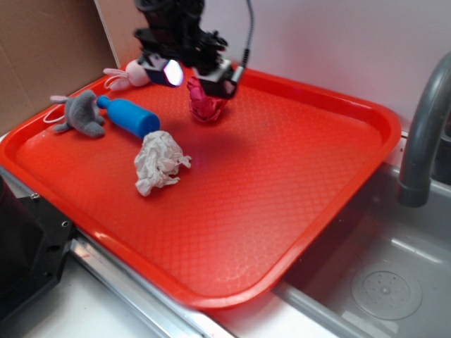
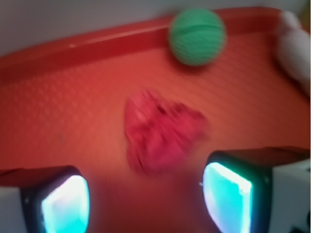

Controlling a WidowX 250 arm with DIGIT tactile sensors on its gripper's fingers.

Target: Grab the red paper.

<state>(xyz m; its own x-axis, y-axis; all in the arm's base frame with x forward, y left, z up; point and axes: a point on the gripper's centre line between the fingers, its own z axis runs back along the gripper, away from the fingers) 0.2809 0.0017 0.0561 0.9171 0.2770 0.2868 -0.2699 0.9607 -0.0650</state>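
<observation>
Plain white wall (image 1: pixel 324 42) behind scene. Brown cardboard panel (image 1: pixel 42 49) leaning at left. Grey metal sink basin (image 1: pixel 394 282) at lower right, round drain (image 1: pixel 386 284) in floor of basin. Curved grey faucet (image 1: pixel 423 134) rising at right edge. Pale counter edge (image 1: pixel 134 296) along front. Black box-like object (image 1: pixel 25 246) at lower left. Light even, soft shadows.

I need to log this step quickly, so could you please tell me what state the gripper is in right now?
Gripper: open, holding nothing; its fingers are spread just short of the red paper, which lies on the tray.
</observation>
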